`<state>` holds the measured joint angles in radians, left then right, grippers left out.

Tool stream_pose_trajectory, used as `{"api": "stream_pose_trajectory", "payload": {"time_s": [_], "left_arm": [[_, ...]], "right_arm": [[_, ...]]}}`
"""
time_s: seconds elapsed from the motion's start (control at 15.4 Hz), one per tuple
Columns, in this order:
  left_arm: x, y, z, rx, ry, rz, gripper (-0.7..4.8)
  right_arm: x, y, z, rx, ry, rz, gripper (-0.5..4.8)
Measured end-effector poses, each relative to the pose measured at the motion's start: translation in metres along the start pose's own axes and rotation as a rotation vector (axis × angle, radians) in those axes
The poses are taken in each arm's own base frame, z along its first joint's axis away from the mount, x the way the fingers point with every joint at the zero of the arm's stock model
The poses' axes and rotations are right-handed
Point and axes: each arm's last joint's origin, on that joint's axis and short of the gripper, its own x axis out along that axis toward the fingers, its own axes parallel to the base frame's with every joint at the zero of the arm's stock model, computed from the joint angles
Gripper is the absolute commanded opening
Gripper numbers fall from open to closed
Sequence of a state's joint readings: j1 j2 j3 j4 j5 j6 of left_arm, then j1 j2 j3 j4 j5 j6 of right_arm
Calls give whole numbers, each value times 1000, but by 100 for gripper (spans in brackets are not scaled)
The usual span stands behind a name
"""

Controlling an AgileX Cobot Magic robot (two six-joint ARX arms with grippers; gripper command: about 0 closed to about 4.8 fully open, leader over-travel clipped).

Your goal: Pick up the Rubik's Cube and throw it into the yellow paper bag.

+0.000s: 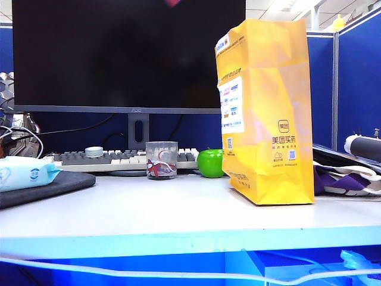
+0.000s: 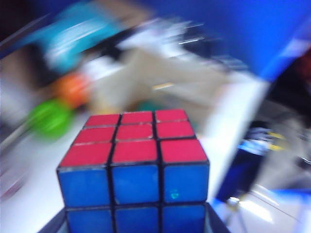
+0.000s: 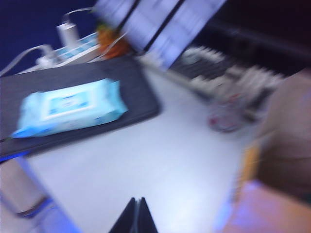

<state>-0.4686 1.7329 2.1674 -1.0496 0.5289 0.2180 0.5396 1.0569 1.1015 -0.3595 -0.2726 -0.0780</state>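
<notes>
Monitor: big flat black screen (image 1: pixel 128 53), glossy and dark, on a grey stand behind everything in the exterior view.
Bench: smooth pale top (image 1: pixel 149 208), matte, with a bright blue front edge.
Yellow paper bag: tall, creased bright-yellow paper bag (image 1: pixel 268 113) standing upright on the bench, right of centre; black characters and logo on the broad face, white printed label on the narrow side. The right wrist view catches only a blurred brownish mass on that side, too smeared to name.
Keyboard: grey and white keys (image 1: pixel 119 159), long and low, in front of the monitor stand.
Dark mat: flat charcoal pad (image 3: pixel 73 102), soft-looking, at the bench's left.
Wipes pack: soft, crinkly pale-blue plastic packet (image 3: pixel 70 108) lying flat on the mat; the exterior view shows just its end.
Glass cup: clear cylinder (image 1: pixel 161 159) with red and white markings, in front of the keyboard.
Green apple: round, shiny (image 1: pixel 211 162), just beside the bag's base.
Rubik's Cube: here it is, and only the left wrist view has it clearly! Black-framed cube (image 2: pixel 136 170), red stickers on top, blue facing the camera, crisp against a streaked background.
Left claw: dark finger edges hug the cube's lower corners (image 2: pixel 136 221), claw holding the cube.
Right claw: two dark tips (image 3: pixel 137 216) pressed together, narrow, nothing between them, above bare bench. Neither claw appears in the exterior view.
</notes>
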Motion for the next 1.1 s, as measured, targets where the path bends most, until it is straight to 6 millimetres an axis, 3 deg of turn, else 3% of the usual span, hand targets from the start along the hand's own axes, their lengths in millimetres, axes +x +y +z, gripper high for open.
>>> {"api": "stream_pose_trajectory", "payload": {"time_s": [0.39, 0.45, 0.52, 0.78, 1.1], "left_arm": [[8, 2, 12, 245, -160, -157, 15], [17, 7, 16, 276, -209, -199, 15], [40, 19, 17, 295, -254, -265, 15], [86, 43, 5, 264, -248, -328, 13], [105, 54, 8, 246, -316, -364, -4]], "right_arm": [[-40, 5, 35, -72, -87, -125, -1], [-47, 7, 38, -77, -112, -128, -1], [-58, 10, 40, -84, -141, -131, -1], [-65, 12, 38, -81, -130, -134, -1], [-65, 12, 36, -83, -109, -135, -1]]}}
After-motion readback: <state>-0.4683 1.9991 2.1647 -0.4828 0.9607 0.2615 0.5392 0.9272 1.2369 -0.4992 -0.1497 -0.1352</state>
